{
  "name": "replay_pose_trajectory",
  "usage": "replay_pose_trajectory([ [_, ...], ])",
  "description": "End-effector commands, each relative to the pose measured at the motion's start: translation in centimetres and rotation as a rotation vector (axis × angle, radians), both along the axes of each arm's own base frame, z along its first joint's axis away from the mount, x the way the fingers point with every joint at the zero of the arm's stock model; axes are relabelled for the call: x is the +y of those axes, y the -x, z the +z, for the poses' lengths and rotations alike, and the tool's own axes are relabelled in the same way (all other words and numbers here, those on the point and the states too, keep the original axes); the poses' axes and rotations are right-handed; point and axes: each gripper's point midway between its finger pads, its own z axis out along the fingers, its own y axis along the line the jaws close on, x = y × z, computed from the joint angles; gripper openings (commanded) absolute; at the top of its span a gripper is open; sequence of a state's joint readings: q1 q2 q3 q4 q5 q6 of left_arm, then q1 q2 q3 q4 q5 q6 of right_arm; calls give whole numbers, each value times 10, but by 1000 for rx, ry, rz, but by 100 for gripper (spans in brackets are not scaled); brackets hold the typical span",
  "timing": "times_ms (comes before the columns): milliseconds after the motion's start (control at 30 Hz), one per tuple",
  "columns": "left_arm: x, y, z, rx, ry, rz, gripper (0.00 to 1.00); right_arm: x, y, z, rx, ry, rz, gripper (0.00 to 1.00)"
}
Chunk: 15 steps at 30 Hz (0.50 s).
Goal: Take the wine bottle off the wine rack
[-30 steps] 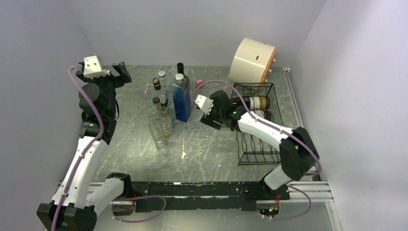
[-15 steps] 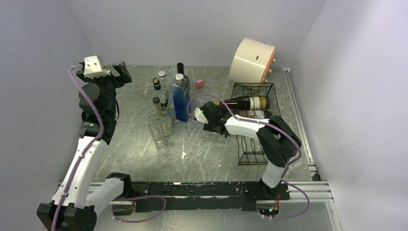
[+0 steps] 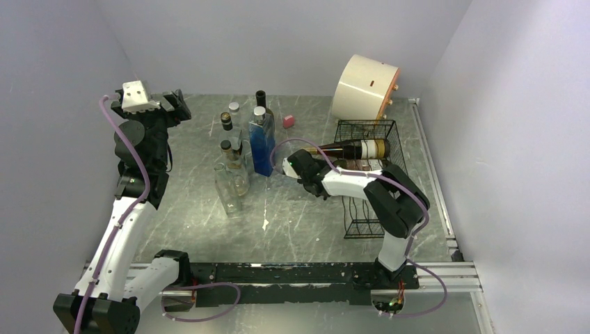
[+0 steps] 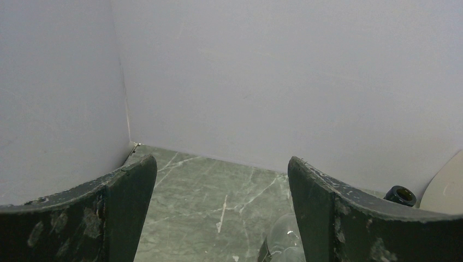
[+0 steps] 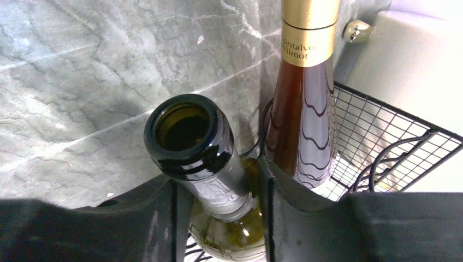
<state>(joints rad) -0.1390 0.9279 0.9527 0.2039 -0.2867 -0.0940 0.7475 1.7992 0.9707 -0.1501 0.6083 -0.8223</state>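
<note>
A black wire wine rack (image 3: pixel 391 129) stands at the right of the table, also in the right wrist view (image 5: pixel 382 136). Two bottles lie in it with necks pointing left. The wine bottle (image 5: pixel 188 131) is green glass with an open mouth. My right gripper (image 5: pixel 218 176) is closing on its neck, a finger to each side, at the rack's left end (image 3: pixel 309 170). My right arm hides most of this bottle from above. A brown bottle (image 5: pixel 303 103) with a gold capsule lies beside it (image 3: pixel 351 148). My left gripper (image 4: pixel 221 169) is open and raised at the far left (image 3: pixel 174 104).
A cream drum (image 3: pixel 365 87) lies on its side behind the rack. Several upright bottles cluster mid-table (image 3: pixel 235 170), among them a blue square one (image 3: pixel 262 145). A small pink object (image 3: pixel 288 121) sits to the right of them. The left wrist view shows a clear bottle top (image 4: pixel 284 240).
My right gripper has moved down at the rack's left end, and its jaws are closing on the green bottle's neck. The left arm has not moved.
</note>
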Motion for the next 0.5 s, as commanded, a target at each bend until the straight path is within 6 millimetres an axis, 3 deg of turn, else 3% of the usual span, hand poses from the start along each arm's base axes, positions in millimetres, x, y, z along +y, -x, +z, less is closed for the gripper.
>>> replay_pose_trajectory([
  [0,-1,1,15,-35,13,-15,93,7,4,-2,6,-20,-7,42],
  [200,-5,0,15,-35,7,-34,93,28,17,3,-22,-53,17,27],
  [467,-3,-1,13,-30,11,-27,93,61,38,21,-79,-96,45,17],
])
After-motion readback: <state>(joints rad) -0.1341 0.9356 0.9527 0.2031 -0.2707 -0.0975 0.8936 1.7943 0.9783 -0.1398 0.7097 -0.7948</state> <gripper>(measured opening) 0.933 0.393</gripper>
